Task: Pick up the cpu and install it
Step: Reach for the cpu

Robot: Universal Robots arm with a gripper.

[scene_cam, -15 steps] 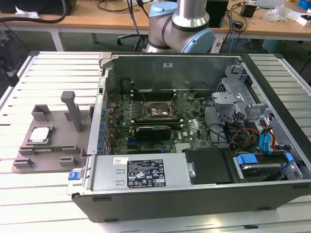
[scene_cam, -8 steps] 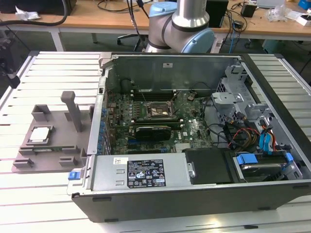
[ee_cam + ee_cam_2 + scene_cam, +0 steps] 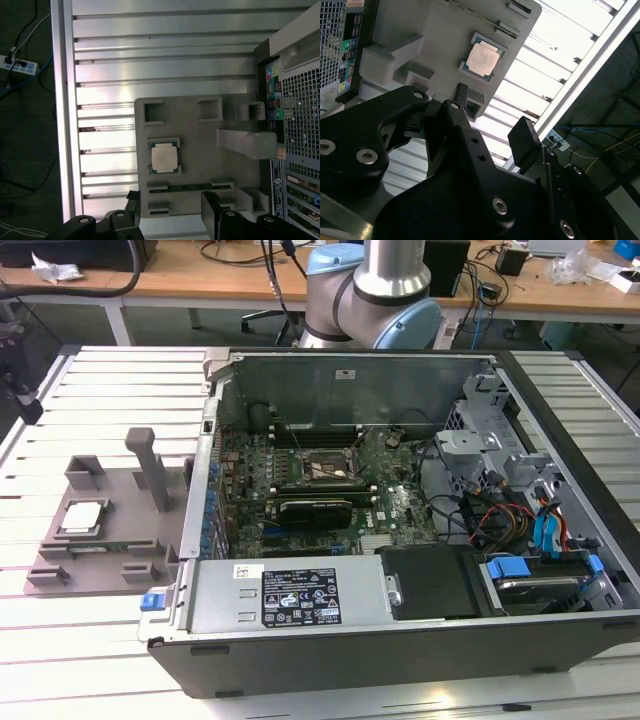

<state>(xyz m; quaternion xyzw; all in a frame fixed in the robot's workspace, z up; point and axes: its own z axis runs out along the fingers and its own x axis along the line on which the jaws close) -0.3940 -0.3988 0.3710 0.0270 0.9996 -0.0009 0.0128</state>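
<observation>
The cpu (image 3: 82,517) lies flat in a recess of the grey fixture tray (image 3: 125,502), at the exterior view's left of the open computer case. Its silvery top plate faces up in both wrist views (image 3: 482,59) (image 3: 164,157). My gripper (image 3: 171,204) hangs high above the tray, open, with nothing between its black fingers (image 3: 212,202). In the second wrist view the gripper (image 3: 492,112) stands apart from the cpu, well off it. The motherboard's cpu socket (image 3: 325,469) sits inside the case, its dark frame around a pale middle.
The open computer case (image 3: 400,620) holds cables, a drive cage and a silver-grey power supply. A tall grey post (image 3: 152,468) rises from the tray beside the case wall. The slatted metal table (image 3: 165,70) ends at a rail (image 3: 62,110), with floor and cables beyond.
</observation>
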